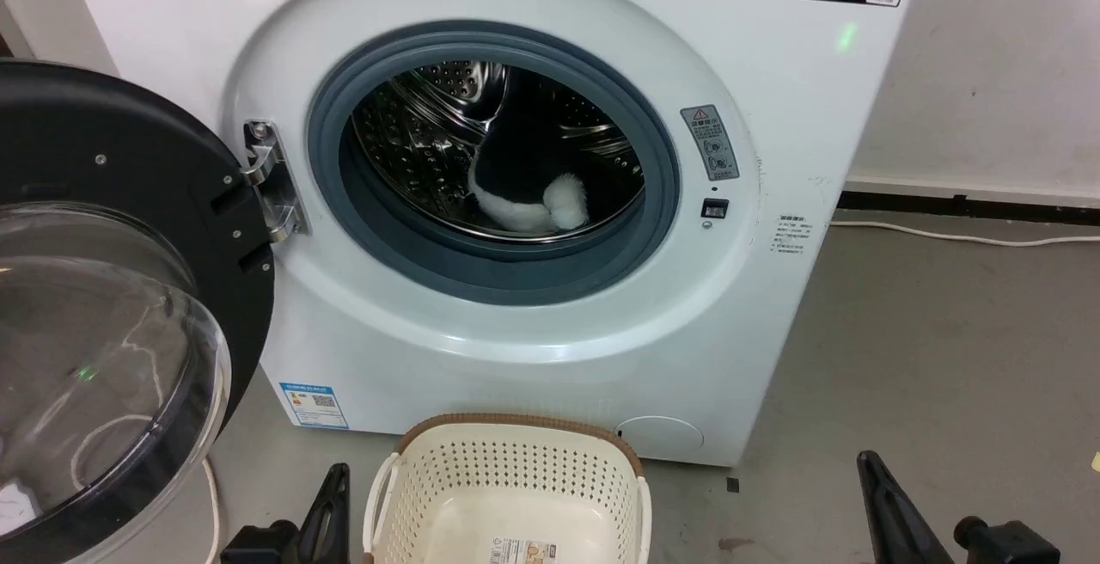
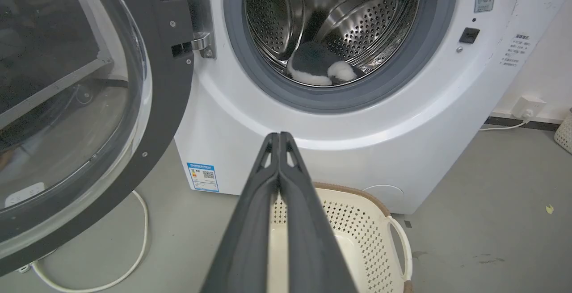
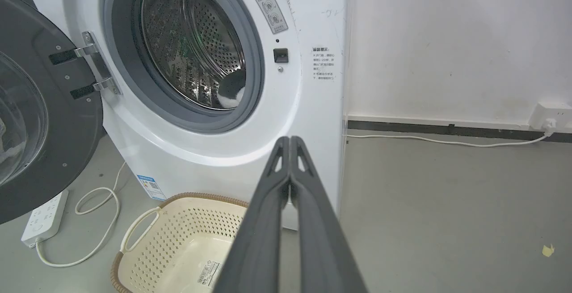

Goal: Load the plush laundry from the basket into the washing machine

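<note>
**Already in the drum: plush loaded, both grippers low and shut**

Well inside the washing machine [image 1: 773, 306], the plush laundry [image 1: 526, 181] lies on the lower curve of the steel drum [image 1: 412, 143], toward its right side. Its white-tipped limbs face the opening and its black bulk rises toward the back, so its long axis seems to run front to back. It sits up and forward of both grippers and well apart from them.

The left gripper [image 2: 279, 137] hangs just beside the basket [image 1: 516, 420], fingers pressed together on nothing. The right gripper [image 3: 289, 141] is likewise closed and holds nothing, farther out to the right. The left arm is nearer both the opening and the door [image 1: 129, 160], which stands swung wide on the left.

The basket rests on the grey floor [image 1: 928, 358] against the machine's front, showing a bare bottom and a label. A white cable [image 3: 447, 141] runs along the wall.
</note>
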Available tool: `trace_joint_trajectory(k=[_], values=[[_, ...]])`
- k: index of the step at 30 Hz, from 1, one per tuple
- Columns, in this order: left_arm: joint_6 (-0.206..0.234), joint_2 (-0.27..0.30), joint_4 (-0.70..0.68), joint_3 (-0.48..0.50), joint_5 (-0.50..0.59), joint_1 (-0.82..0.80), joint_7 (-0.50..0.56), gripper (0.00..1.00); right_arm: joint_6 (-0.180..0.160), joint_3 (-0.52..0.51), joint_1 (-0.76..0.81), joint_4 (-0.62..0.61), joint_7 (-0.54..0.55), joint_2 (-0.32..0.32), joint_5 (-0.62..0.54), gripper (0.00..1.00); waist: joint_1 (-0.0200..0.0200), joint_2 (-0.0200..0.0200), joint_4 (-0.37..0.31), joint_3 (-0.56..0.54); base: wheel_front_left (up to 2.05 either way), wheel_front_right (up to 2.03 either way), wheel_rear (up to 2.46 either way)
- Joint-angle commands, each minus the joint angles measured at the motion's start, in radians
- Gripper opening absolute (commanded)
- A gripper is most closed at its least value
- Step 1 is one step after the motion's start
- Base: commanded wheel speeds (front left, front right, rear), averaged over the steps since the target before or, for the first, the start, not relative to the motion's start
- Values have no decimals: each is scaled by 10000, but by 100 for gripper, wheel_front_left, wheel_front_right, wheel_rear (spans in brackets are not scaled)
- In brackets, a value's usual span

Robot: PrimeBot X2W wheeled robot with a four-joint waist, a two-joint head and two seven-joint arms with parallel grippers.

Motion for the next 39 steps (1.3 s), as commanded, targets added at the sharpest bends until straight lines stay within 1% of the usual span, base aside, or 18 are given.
trace_joint_trajectory(k=[1, 39], values=[[-37, -64, -89, 43, 116, -153, 74, 0, -1, -17, -208, -61, 67, 14, -101, 0, 0, 0, -8, 10, 0, 0, 0], [-236, -358, -627, 468, 844, -507, 826, 0, -4, -75, -745, -240, 827, 36, -615, 0, 0, 0, -184, 235, 0, 0, 0]])
